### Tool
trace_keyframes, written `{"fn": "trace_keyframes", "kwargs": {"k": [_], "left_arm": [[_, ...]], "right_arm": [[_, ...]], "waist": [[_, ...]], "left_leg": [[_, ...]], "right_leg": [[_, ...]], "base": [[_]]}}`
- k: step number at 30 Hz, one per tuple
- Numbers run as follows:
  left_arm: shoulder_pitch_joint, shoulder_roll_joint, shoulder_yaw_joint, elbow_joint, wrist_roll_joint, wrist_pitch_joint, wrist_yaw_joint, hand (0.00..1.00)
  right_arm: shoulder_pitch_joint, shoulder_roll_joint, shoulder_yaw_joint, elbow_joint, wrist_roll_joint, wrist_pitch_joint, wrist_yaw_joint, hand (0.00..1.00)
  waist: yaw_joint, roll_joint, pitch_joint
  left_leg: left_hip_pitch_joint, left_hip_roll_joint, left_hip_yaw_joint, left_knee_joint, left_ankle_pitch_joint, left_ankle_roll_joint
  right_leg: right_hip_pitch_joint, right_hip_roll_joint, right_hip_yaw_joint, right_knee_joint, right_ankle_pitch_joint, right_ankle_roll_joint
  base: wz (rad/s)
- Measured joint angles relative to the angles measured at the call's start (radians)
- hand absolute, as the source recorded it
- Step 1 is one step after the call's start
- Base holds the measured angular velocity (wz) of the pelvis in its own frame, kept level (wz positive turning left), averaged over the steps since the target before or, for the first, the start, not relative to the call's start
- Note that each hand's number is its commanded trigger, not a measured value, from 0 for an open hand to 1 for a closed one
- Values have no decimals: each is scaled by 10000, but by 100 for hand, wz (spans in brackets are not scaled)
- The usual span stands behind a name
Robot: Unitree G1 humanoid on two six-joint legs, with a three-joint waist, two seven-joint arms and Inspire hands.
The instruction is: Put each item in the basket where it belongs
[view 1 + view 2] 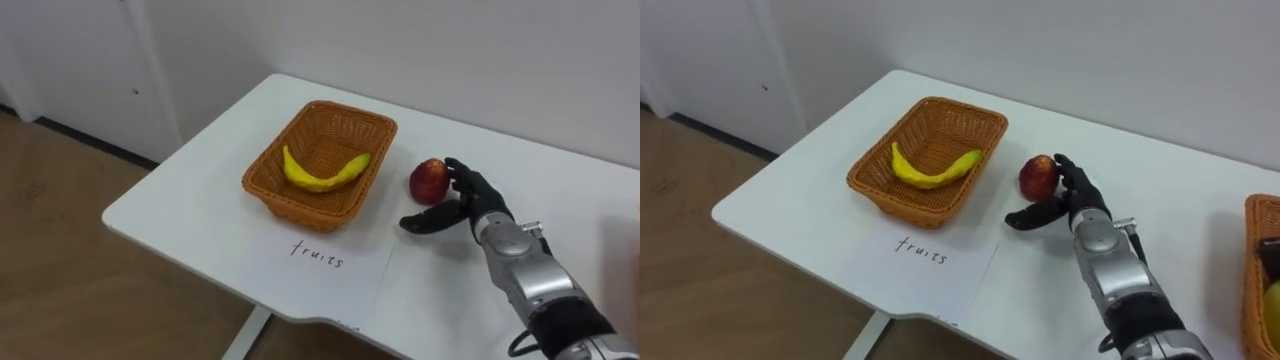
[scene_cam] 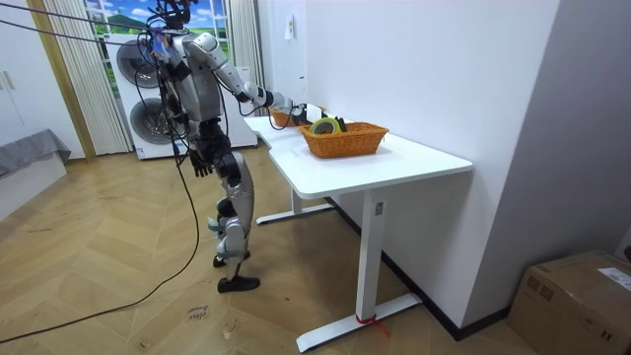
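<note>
Sitting on the white table (image 1: 200, 195), a round red apple (image 1: 428, 181) is lying ungripped just beside the right hand (image 1: 472, 205), whose fingers are spreading apart; a curved yellow banana (image 1: 322, 173) is lying inside the brown woven wicker basket (image 1: 272, 152).

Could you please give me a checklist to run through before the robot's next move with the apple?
1. Right hand at the apple: ok, fingers open beside it.
2. Grip closed on the apple: not ok, not yet done.
3. Fruit basket has room beside the banana: ok.
4. Way from apple to basket free: ok.
5. Left hand out of the way: ok, hanging at the robot's side.
</note>
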Motion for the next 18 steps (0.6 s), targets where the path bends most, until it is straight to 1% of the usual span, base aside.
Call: {"fn": "trace_keyframes", "kwargs": {"k": [1, 4, 10, 12, 13, 15, 16, 17, 18], "left_arm": [[17, 0, 0, 0, 2, 0, 1, 0], [122, 0, 0, 0, 5, 1, 45, 0], [295, 2, 5, 0, 0, 16, 74, 0], [350, 1, 5, 0, 3, 15, 74, 0], [406, 1, 9, 1, 4, 17, 74, 0], [468, 1, 9, 1, 6, 20, 74, 0], [516, 1, 2, 2, 0, 20, 74, 0], [563, 0, -4, 2, -2, 18, 74, 0], [582, 1, -4, 2, -2, 17, 75, 0]], "right_arm": [[0, 0, 1, 41, -4, -10, 0, 0], [0, -1, 0, 232, -22, -110, -19, 0], [2, 0, 0, 339, -63, -129, -115, 0], [16, 0, 0, 338, -99, -128, -158, 0], [31, -2, -2, 339, -99, -128, -223, 0], [32, -4, -2, 339, -110, -128, -314, 0], [41, -3, 4, 338, -136, -128, -311, 0], [42, -4, 5, 334, -136, -128, -310, 0], [42, -5, 3, 331, -137, -128, -311, 0]], "waist": [[-16, 39, 4], [-35, 67, -20], [-73, 101, -59], [-74, 105, -91], [-80, 104, -122], [-83, 97, -125], [-156, 79, -133], [-257, 65, -149], [-286, 63, -148]], "left_leg": [[-3, 3, -7, 10, 0, -1], [-8, 5, -27, 33, 1, -3], [22, -6, -84, 58, 3, -4], [26, -9, -84, 57, 3, -5], [39, -16, -85, 52, 2, -4], [118, -46, -86, 29, 3, -4], [157, -116, -120, 27, 2, -2], [167, -130, -190, 33, 4, 0], [168, -144, -205, 42, 3, 2]], "right_leg": [[7, 6, 4, 2, 0, -2], [64, 13, 0, 3, 0, -4], [127, 16, -33, 1, -3, -4], [121, 10, -33, 18, -13, -4], [121, -1, -32, 40, -33, 0], [134, -47, -29, 146, -92, 3], [166, -91, -26, 223, -159, 27], [191, -123, -32, 271, -201, 50], [188, -143, -29, 315, -219, 54]], "base": [[0], [0], [2], [0], [0], [0], [11], [13], [10]]}}
